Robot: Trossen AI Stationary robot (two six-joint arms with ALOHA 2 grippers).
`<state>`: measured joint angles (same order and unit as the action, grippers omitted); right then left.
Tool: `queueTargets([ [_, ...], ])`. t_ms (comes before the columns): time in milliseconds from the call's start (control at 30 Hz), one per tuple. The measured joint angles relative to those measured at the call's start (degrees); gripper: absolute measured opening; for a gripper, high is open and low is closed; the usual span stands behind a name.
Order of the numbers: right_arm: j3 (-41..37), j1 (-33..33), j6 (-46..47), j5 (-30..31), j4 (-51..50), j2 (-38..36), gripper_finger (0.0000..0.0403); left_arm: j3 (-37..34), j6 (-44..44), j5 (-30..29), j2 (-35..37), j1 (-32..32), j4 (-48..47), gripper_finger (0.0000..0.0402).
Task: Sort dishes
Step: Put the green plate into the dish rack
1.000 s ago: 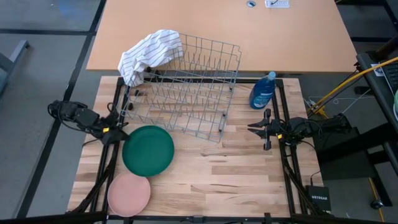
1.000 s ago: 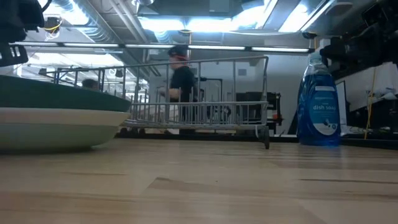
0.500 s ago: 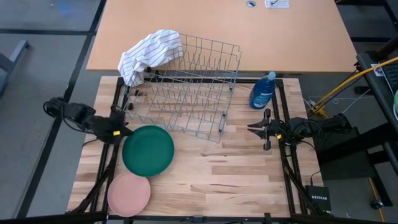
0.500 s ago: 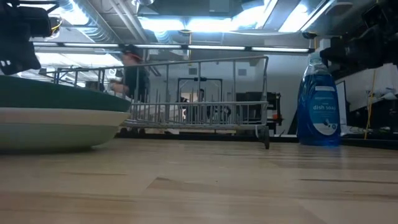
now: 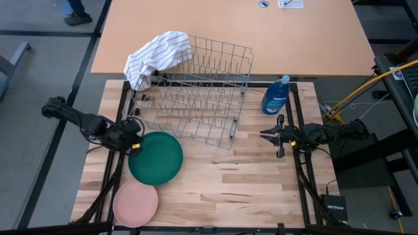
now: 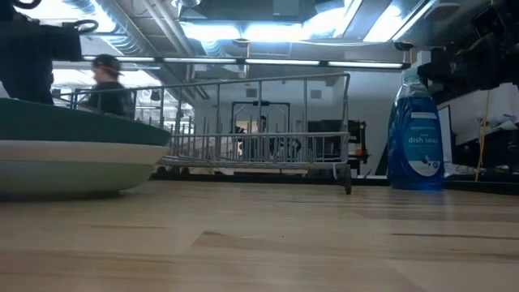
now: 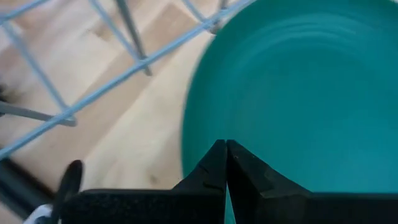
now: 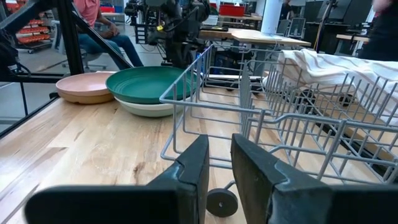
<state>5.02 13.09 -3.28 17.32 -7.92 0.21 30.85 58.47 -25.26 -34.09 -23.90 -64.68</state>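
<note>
A large dark green plate (image 5: 155,157) lies stacked on a white plate (image 8: 146,107) at the table's left. It also shows in the low view (image 6: 73,134), with the white plate (image 6: 73,166) under it. A pink plate (image 5: 135,203) lies near the front left corner. My left gripper (image 5: 134,145) is shut, just over the green plate's left rim (image 7: 189,134). My right gripper (image 5: 264,135) is slightly open and empty at the table's right, pointing toward the rack. My left gripper's shut fingertips (image 7: 225,149) stand over the green plate just inside its left rim, coming from the table's left. Whether they touch the plate I cannot tell.
A wire dish rack (image 5: 192,91) stands at the table's far middle, with a striped white cloth (image 5: 157,55) draped over its far left corner. A blue bottle (image 5: 276,95) stands right of the rack. Bare wood lies in front of the rack. A person (image 6: 105,85) is in the room behind.
My left gripper has moved down at the green plate's left rim. The plates have stayed put. A person in the room behind has walked across.
</note>
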Motion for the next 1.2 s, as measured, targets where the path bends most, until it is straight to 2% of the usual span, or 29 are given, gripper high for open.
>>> queueTargets([
  [300, 0.00, 0.01, 0.01, 0.02, 0.04, 0.00, 0.0072, 0.00, 7.04, -4.36, -7.23, 0.00, -0.93, 0.0001],
  [567, 0.00, 0.00, 0.00, 0.01, 0.04, 0.00, 0.0072, 0.00, 9.65, -4.50, -7.65, 0.00, -1.87, 0.0003],
  [933, 0.00, 0.00, 0.00, 0.02, 0.06, 0.00, 0.0072, 0.00, 4.05, 3.33, -7.65, 0.00, 0.67, 0.0003],
  [1200, 0.00, -0.01, 0.00, 0.02, 0.06, 0.00, 0.0072, 0.00, 3.03, 3.66, -7.62, 0.00, 0.65, 0.0004],
])
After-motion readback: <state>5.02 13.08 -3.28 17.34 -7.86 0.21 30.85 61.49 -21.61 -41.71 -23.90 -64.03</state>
